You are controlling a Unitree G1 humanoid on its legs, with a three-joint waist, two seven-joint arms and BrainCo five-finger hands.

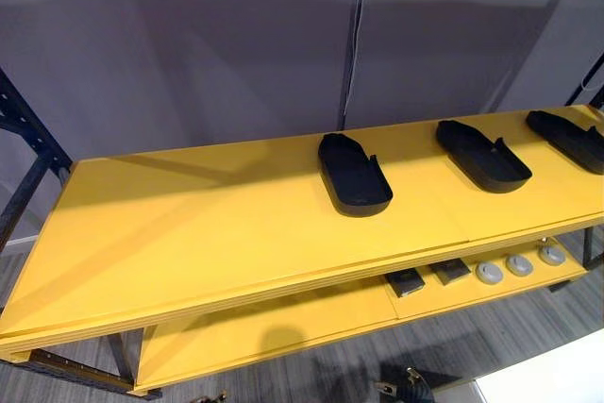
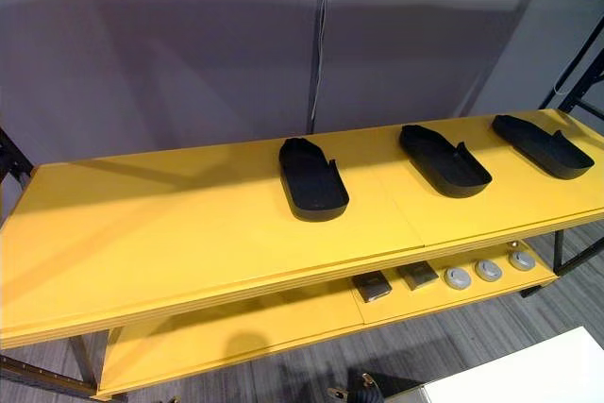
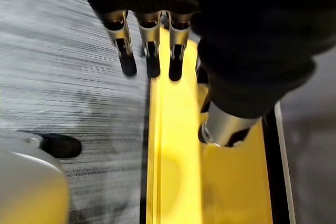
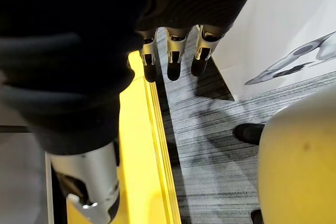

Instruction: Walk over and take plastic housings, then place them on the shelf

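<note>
Black shallow moulded-plastic housings (image 2: 444, 162) lie on the shelf's yellow top board (image 1: 189, 224), in a row from dead centre out toward 3 o'clock: left housing (image 1: 354, 175), middle housing (image 1: 481, 156), right housing (image 1: 571, 139). I'd guess they're light, stiff and a bit slick, so pinch the raised rim. Left hand (image 3: 151, 40) and right hand (image 4: 176, 51) hang with fingers straight, nothing in them. Board looks smooth, with loads of room at 9 o'clock. Grey wall (image 1: 189, 44) behind, grey striped floor (image 1: 472, 346) at 6.

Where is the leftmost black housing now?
In the left eye view, the leftmost housing lies on the top yellow shelf board near its back edge, apart from the middle housing on its right.
</note>
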